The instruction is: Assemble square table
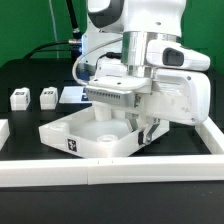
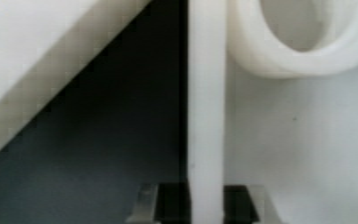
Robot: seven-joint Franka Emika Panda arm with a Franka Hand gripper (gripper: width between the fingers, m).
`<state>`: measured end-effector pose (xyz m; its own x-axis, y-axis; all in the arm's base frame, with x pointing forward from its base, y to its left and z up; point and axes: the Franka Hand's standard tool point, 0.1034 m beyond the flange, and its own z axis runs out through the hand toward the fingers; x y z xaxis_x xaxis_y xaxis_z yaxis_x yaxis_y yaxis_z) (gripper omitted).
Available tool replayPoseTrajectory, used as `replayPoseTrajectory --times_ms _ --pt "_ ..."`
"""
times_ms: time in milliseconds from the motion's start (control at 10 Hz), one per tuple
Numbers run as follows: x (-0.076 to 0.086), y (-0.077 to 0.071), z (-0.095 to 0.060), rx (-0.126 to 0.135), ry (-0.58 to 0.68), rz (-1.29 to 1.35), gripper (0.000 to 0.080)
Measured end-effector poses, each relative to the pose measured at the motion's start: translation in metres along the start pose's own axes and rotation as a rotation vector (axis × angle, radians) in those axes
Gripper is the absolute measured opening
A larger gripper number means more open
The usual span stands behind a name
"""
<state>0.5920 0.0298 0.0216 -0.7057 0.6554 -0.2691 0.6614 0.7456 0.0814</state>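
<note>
Top sits lower centre of the exterior frame on the worktop; gripper seems clamped on its thin rim. Stiff, light, slick plastic, so that rim's the handhold, though it could slip.

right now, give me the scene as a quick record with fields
tabletop: on the black table, open side up, tag on its front wall
gripper: at the tabletop's rim, one finger on each side, apparently clamped
corner socket: round, beside the gripped rim, no leg in it
loose legs: first leg and second leg, side by side at the exterior view's left
marker board: just right of the legs in the exterior view
</note>
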Motion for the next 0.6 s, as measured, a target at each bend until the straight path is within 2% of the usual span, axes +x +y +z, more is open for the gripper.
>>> replayPoseTrajectory --times_ms 100,200,300,600 --pt "0.009 -0.002 0.003 0.005 0.007 -0.165 0.0054" --pt "0.017 0.004 0.002 0.001 0.019 -0.235 0.0054" --pt "0.025 0.009 0.001 -0.02 0.035 -0.333 0.0054" --pt "0.023 -0.001 0.004 -0.008 0.032 -0.507 0.0054"
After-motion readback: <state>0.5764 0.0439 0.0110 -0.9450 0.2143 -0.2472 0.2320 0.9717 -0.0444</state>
